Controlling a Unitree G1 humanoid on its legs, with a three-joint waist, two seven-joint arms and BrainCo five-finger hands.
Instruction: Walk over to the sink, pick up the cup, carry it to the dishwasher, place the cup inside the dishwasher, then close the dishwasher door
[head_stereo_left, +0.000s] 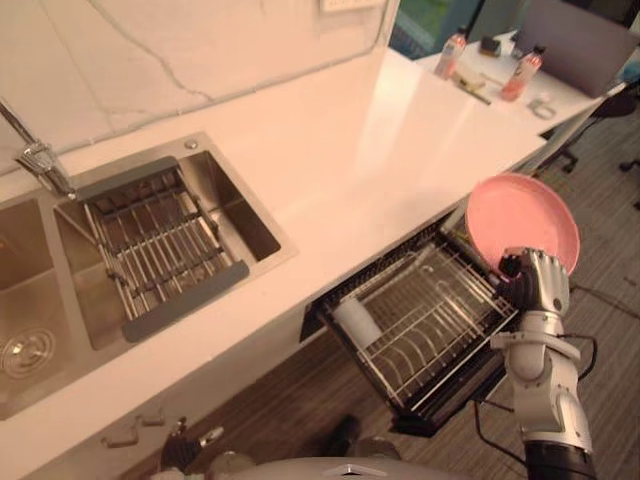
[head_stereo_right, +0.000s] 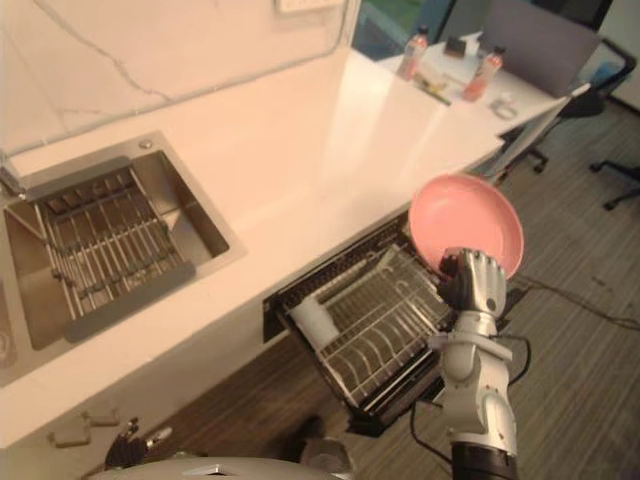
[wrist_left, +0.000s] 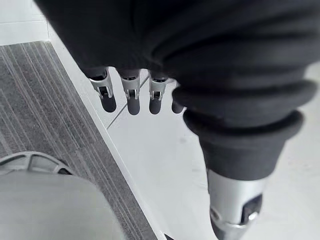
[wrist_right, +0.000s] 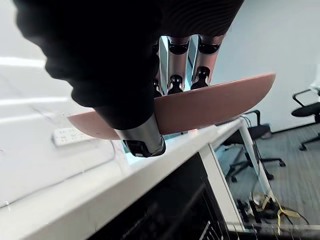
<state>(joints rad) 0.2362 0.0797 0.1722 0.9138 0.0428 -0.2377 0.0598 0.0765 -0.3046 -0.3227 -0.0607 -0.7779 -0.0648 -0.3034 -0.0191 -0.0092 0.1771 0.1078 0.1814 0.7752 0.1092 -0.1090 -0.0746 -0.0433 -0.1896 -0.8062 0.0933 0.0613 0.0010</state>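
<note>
Well, beyond the white countertop (head_stereo_left: 380, 150) and the steel sink (head_stereo_left: 240, 215), the dishwasher rack (head_stereo_left: 440, 330) stands pulled out below the counter edge. The right hand (head_stereo_left: 535, 280) holds a pink plate (head_stereo_left: 520, 215), not a cup, its rim clamped between thumb and fingers (wrist_right: 175, 65) above the rack's end farthest from the sink. I would lower it edge-first between the tines, releasing only once it is seated. What looks like a white cup (head_stereo_left: 355, 322) lies at the rack's sink end. The left hand (wrist_left: 130, 95) hangs with fingers straight.

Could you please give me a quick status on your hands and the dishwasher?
Right hand grips pink plate at dishwasher rack. Left hand empty, fingers relaxed. White cup lies in rack. Nothing in the way.
</note>
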